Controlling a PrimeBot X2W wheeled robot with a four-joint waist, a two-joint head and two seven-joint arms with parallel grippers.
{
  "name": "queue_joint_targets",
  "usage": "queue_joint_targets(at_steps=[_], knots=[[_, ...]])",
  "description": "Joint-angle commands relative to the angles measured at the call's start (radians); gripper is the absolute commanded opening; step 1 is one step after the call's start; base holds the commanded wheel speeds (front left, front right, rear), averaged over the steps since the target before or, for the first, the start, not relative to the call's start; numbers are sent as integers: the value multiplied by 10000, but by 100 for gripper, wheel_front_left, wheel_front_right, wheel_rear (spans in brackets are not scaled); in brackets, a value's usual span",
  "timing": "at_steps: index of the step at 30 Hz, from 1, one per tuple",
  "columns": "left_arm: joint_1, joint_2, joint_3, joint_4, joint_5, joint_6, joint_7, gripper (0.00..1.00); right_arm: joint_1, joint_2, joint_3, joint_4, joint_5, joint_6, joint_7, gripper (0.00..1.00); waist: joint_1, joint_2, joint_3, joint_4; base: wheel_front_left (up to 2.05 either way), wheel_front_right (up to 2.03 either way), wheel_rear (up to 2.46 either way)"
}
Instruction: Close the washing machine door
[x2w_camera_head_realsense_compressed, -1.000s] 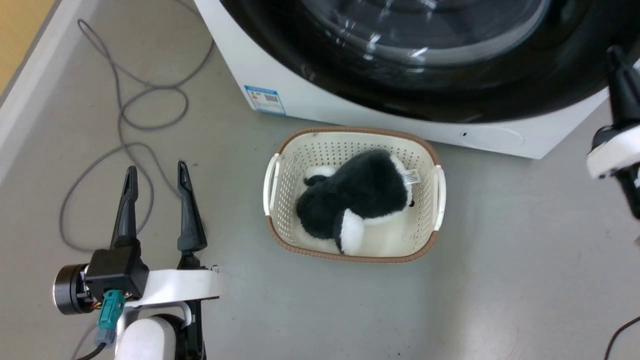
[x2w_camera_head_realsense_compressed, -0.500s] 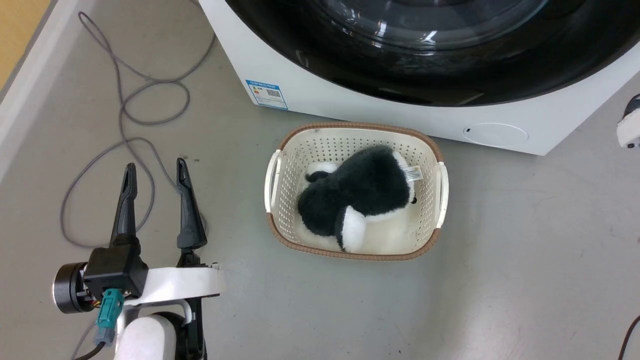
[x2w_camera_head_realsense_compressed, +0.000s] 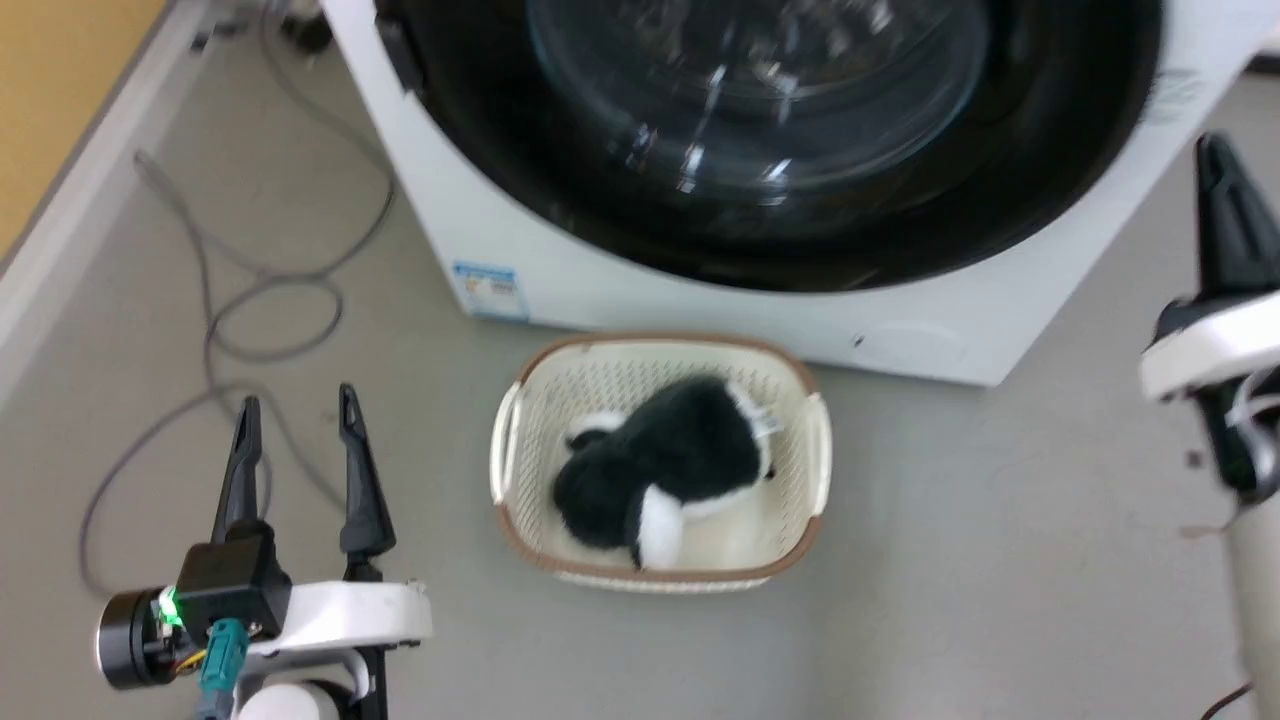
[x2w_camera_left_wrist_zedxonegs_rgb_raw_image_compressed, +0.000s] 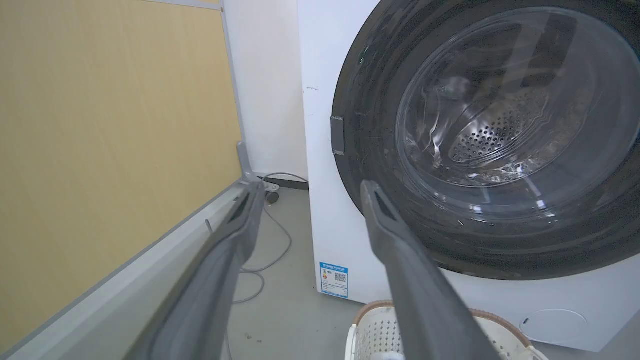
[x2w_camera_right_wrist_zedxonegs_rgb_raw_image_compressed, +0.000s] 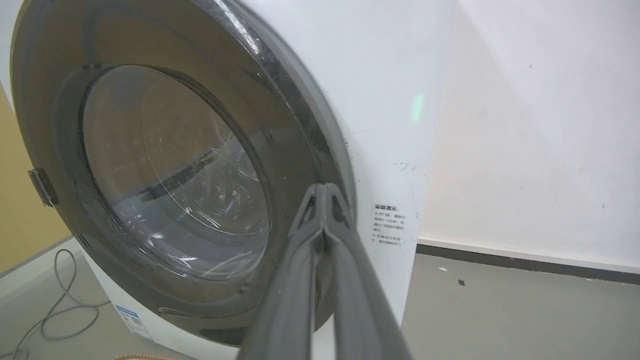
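Note:
The white washing machine (x2w_camera_head_realsense_compressed: 600, 290) (x2w_camera_left_wrist_zedxonegs_rgb_raw_image_compressed: 320, 150) (x2w_camera_right_wrist_zedxonegs_rgb_raw_image_compressed: 395, 100) stands across the top of the head view. Its round black-rimmed door (x2w_camera_head_realsense_compressed: 770, 130) (x2w_camera_left_wrist_zedxonegs_rgb_raw_image_compressed: 490, 145) (x2w_camera_right_wrist_zedxonegs_rgb_raw_image_compressed: 170, 170) with the clear glass bowl lies flat against the front, the steel drum visible through the glass. My left gripper (x2w_camera_head_realsense_compressed: 295, 410) (x2w_camera_left_wrist_zedxonegs_rgb_raw_image_compressed: 307, 192) is open at lower left over the floor, with nothing between its fingers. My right gripper (x2w_camera_head_realsense_compressed: 1215, 160) (x2w_camera_right_wrist_zedxonegs_rgb_raw_image_compressed: 324, 189) is shut and empty at the right, its tips a little off the door's right rim.
A cream basket (x2w_camera_head_realsense_compressed: 815, 450) (x2w_camera_left_wrist_zedxonegs_rgb_raw_image_compressed: 360, 332) holding a black and white plush toy (x2w_camera_head_realsense_compressed: 660, 470) stands on the grey floor before the machine. A grey cable (x2w_camera_head_realsense_compressed: 250, 300) loops on the floor at left, by a yellow wall panel (x2w_camera_left_wrist_zedxonegs_rgb_raw_image_compressed: 110, 140). A white wall (x2w_camera_right_wrist_zedxonegs_rgb_raw_image_compressed: 540, 125) rises right of the machine.
The head camera has tilted up, so machine and basket sit lower in the picture. My right gripper has come back into the right edge. The left gripper keeps its pose.

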Motion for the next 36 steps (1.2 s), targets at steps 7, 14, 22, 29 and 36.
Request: queue_joint_targets(at_steps=[7, 14, 22, 29, 36], knots=[[663, 21, 237, 217, 275, -146, -55, 100, 2227, 1298, 77, -1850, -553, -9, -44, 0, 0, 0, -1552, -1016, 0, 0, 0], [1303, 39, 365, 329, 355, -175, -55, 100, 3895, 1960, 367, -2994, -690, -9, -44, 0, 0, 0, -2255, -1628, 0, 0, 0], [1704, 33, 455, 392, 246, -271, -55, 100, 5232, 2295, 260, -4017, -633, -9, -44, 100, 0, 0, -2567, -2100, 0, 0, 0], [1863, 25, 411, 359, 127, -453, -55, 100, 6237, 2334, 305, -4395, -82, -9, -44, 100, 0, 0, -2695, -2236, 0, 0, 0], [1797, 2, 412, 378, 81, -535, 7, 0, 6350, 2278, 397, -4198, -60, 0, 5, 0, 0, 0, -2716, -2257, 0, 0, 0]])
